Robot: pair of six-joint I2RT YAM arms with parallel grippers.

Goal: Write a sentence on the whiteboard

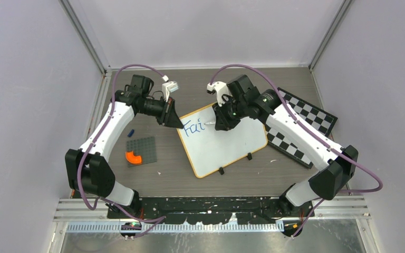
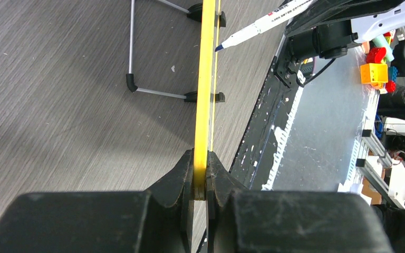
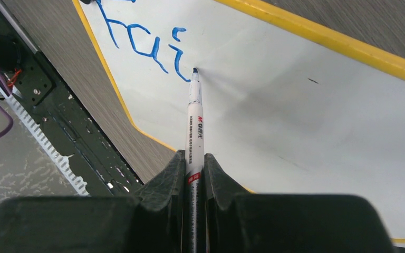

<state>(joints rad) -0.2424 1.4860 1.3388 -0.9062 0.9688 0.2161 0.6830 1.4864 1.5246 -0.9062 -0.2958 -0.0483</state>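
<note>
Yellow-framed whiteboard edge sits between left fingers.

Both arms are clad in white shells with black joints and trailed by purple cables. The left gripper is moulded black.

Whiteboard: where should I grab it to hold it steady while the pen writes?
Pinch the thin yellow frame at the left edge of the whiteboard, coming in from the left, fingers on front and back. The edge is thin enough to straddle, and that side is clear of the pen.
</note>
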